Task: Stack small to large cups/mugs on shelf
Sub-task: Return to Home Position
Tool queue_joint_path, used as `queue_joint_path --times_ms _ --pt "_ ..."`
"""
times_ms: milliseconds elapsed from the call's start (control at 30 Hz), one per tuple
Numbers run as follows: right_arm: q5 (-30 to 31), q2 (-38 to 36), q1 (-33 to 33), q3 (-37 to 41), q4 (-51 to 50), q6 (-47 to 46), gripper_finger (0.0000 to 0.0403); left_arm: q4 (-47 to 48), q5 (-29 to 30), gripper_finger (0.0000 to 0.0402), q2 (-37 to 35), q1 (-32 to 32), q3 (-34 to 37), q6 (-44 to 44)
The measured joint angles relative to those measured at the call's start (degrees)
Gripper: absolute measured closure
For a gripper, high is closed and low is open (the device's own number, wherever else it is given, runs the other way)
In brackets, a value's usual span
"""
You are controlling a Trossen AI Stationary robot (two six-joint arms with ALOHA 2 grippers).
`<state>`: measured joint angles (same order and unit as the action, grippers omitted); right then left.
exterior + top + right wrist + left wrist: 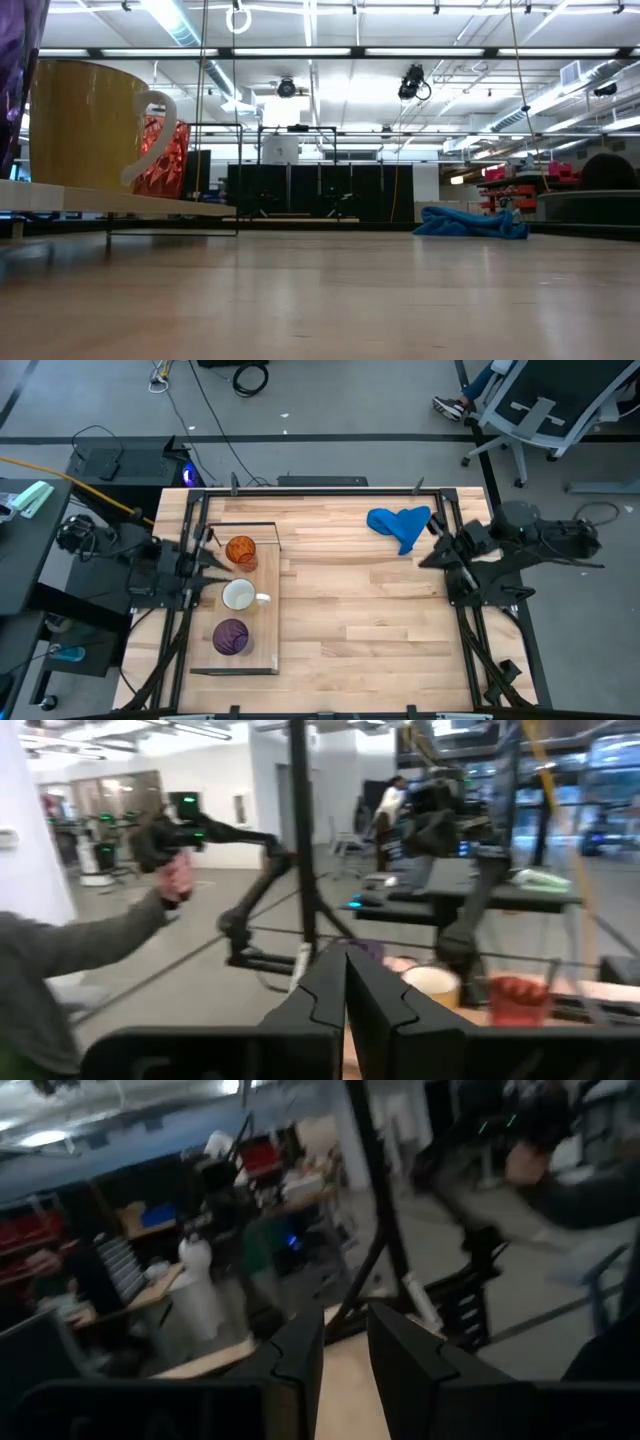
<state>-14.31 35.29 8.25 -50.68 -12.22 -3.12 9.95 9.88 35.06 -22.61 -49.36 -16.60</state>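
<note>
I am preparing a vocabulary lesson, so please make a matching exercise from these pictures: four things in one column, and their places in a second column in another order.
Things
1. orange cup
2. mug
3. purple cup
4. blue cloth

Places
a. middle of the shelf
b. on the table, off the shelf
c. shelf end at the top of the high view
d. shelf end at the bottom of the high view

Pairs: 1-c, 2-a, 3-d, 4-b

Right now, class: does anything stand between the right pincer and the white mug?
Nothing visible: bare tabletop lies between the right pincer and the white mug. The blue cloth lies aside, nearer the far edge.
</note>
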Motion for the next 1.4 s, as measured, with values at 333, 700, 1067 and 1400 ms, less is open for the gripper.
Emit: queue_joint_path --times_ms 333,700,1067,1400 --pt "-20.73 8.25 -27.60 -7.31 -0.23 -0.09 0.0386 6.33 -12.12 0.0319 8.40 22.07 -11.17 -0.21" --pt "-29.27 18.15 -56.13 -12.27 0.95 -0.93 0.0386 6.08 -12.10 0.0311 7.94 47.17 -11.59 0.31" --pt "-29.74 21.56 -74.86 -13.70 13.08 -3.95 0.0386 2.10 -11.68 0.0316 6.79 70.65 -11.57 -1.47" --pt "-29.68 18.65 -83.85 -13.70 14.35 -7.39 0.0386 -1.36 -13.08 0.0316 6.76 83.70 -11.57 7.46"
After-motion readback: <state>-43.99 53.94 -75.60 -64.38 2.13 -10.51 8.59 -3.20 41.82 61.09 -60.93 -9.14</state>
